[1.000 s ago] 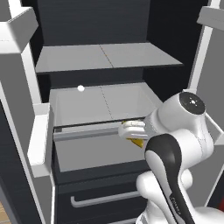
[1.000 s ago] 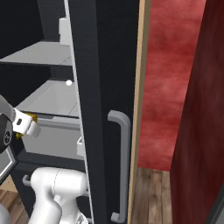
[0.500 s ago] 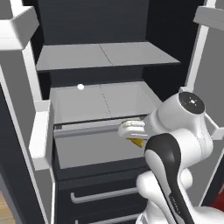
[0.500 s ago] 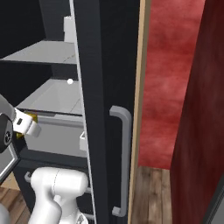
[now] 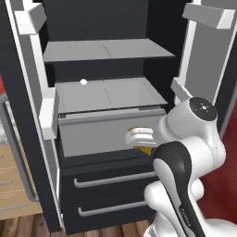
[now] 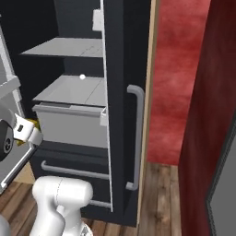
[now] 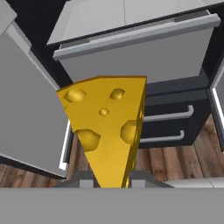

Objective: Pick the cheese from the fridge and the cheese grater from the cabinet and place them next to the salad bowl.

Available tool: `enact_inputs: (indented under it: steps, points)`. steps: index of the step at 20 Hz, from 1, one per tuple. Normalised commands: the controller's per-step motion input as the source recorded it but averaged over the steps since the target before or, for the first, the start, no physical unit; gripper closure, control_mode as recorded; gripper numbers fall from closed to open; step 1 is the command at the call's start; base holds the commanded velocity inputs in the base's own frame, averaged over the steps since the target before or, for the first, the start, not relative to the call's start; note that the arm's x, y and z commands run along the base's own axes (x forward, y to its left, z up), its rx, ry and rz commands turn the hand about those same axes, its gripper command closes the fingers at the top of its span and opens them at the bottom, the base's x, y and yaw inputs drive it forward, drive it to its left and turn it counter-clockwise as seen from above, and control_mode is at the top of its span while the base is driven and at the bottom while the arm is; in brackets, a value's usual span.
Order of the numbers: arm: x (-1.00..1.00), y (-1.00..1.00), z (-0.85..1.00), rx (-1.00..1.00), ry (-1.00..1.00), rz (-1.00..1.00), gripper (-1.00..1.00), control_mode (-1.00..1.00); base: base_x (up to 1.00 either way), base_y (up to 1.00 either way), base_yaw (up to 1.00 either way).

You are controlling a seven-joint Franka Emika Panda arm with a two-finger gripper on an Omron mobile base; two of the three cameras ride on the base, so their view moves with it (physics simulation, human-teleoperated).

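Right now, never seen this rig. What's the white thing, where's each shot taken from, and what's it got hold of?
It is all rendered, not filmed. The white thing is a robot arm on a base that can drive. Two cameras sit on that base, behind the arm to its left and right, both looking forward at an open fridge with grey shelves and drawers. The third camera sits on the hand itself and looks along the gripper.

In that hand view, the yellow-orange wedge with holes is the cheese, pinched at its narrow end between the jaws. In the left base view it shows as a bit of yellow at the arm's end, in front of the closed grey drawer. A small white ball sits on the shelf above.
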Motion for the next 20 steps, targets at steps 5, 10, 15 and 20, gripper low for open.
enact_inputs:
  steps: [5,10,15,20]
  points:
    - [0.00,0.00,0.00,0.00,0.00,0.00,1.00,1.00,-0.65,0.00,0.00]
    - [0.00,0.00,0.00,0.00,0.00,0.00,1.00,1.00,-0.56,0.00,0.02]
    - [0.00,0.00,0.00,0.00,0.00,0.00,1.00,1.00,-0.37,0.00,0.21]
    - [0.00,0.00,0.00,0.00,0.00,0.00,1.00,1.00,-0.26,0.00,0.72]
